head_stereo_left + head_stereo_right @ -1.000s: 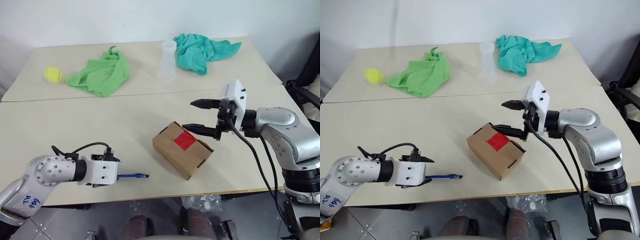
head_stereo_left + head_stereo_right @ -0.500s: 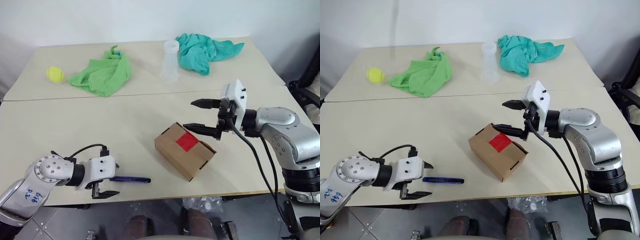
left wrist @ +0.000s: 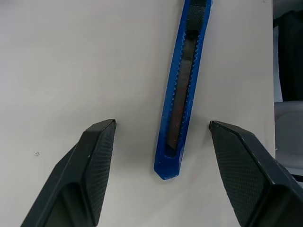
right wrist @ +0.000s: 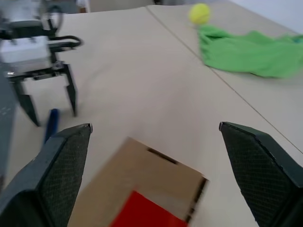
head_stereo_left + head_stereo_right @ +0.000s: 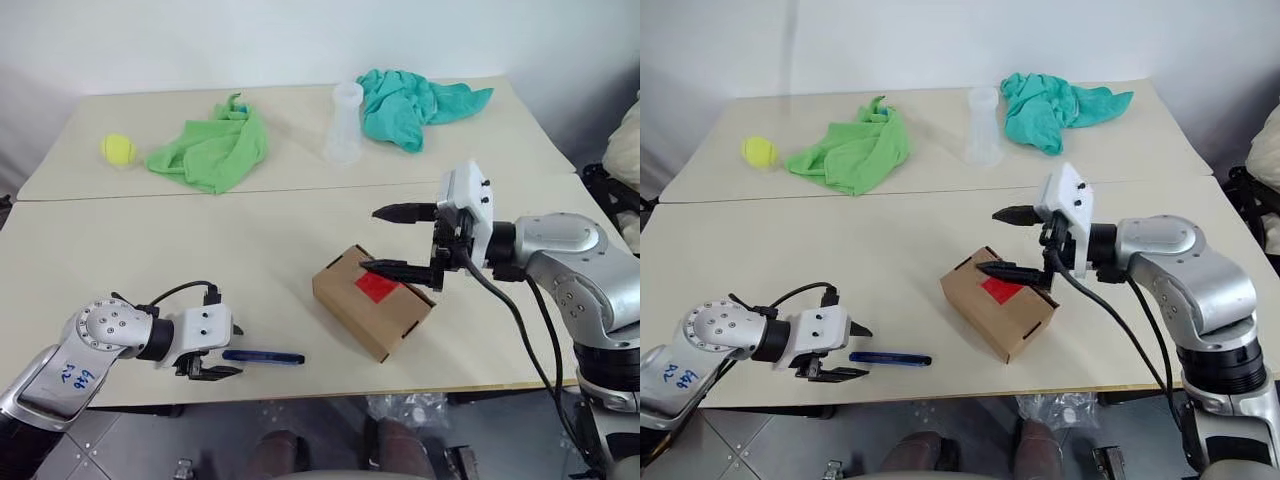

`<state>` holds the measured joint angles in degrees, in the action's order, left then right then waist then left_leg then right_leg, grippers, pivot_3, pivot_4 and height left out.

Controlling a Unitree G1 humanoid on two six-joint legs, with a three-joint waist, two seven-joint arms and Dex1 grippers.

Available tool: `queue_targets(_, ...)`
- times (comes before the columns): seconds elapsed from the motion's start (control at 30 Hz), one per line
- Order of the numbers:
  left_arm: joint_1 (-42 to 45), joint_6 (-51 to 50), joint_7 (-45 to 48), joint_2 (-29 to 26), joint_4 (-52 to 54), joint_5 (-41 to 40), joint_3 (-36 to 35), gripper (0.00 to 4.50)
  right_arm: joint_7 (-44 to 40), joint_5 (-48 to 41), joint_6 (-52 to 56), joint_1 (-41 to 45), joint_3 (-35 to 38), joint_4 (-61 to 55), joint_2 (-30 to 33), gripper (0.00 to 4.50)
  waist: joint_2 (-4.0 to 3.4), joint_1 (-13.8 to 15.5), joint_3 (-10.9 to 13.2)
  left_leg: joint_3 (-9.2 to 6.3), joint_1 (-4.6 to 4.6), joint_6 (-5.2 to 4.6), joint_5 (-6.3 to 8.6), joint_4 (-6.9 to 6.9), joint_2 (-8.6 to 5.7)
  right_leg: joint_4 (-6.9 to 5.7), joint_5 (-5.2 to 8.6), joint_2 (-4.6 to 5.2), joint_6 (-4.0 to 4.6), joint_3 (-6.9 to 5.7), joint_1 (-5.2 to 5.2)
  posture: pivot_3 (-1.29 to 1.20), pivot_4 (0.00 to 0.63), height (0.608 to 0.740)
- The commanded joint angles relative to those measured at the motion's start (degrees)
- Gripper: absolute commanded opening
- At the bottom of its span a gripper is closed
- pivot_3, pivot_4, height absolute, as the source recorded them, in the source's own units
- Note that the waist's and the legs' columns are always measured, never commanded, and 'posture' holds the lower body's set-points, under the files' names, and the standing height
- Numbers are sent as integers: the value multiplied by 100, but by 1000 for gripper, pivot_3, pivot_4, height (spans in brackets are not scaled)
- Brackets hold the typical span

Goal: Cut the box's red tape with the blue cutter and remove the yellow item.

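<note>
The box (image 5: 372,302), a brown carton, lies shut on the near table with the red tape (image 5: 378,288) across its top seam. My right gripper (image 5: 388,240) hangs open just over the box's top, its lower finger above the tape. The blue cutter (image 5: 262,357) lies flat near the table's front edge, left of the box. My left gripper (image 3: 162,124) stands open at the cutter's left end, one finger (image 3: 97,161) on each side of the blue cutter (image 3: 182,94), not touching it. The yellow item is hidden.
On the far table lie a tennis ball (image 5: 118,149), a green cloth (image 5: 210,150), a clear plastic cup (image 5: 345,125) and a teal cloth (image 5: 415,98). A seam runs between the two tables. The front edge is close in front of the cutter.
The left gripper rolled and sank, and its fingers now straddle the cutter's end on the table. The right gripper shifted left and toward the front, over the box's top.
</note>
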<state>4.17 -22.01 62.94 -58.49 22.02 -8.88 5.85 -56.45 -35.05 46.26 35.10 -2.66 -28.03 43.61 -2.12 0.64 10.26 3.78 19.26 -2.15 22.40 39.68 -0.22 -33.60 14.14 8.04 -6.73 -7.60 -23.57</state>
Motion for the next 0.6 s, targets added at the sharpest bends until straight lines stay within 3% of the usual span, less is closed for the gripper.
queue_targets(0.03,-323,64,348,126,-194,163,788,3342,-97,-144,88,35,-215,-602,151,4500,-2,5,-1,0,0,-1,1,0,0,2,0,0,0,0,0,0,150,740)
queue_targets(0.2,-332,257,354,203,-250,300,882,2267,-4,108,193,149,-717,-896,245,4500,-4,31,-7,0,0,-8,5,1,-8,4,-1,10,-3,0,3,0,150,740)
queue_targets(0.3,-353,246,327,290,-236,304,918,2267,19,330,423,265,-1292,-1266,400,4500,-11,58,-13,1,0,-10,7,1,-11,5,-2,12,-3,-2,2,0,150,740)
queue_targets(0.37,-395,282,357,301,-222,333,951,1864,250,516,804,520,-1715,-1345,331,4500,-16,65,-16,0,0,-10,7,1,-11,6,-2,12,-3,-3,3,0,150,740)
queue_targets(0.5,-421,279,328,336,-179,389,986,863,821,544,1571,948,-2248,-1477,-250,4500,-23,60,-28,0,-1,-11,7,5,-12,5,-2,19,-3,-4,3,0,150,740)
queue_targets(0.6,-440,241,301,366,-96,405,1013,863,1173,486,2152,1123,-2536,-1514,-720,4500,-29,64,-33,-4,-1,-10,7,5,-11,3,-2,19,-3,-6,3,0,150,740)
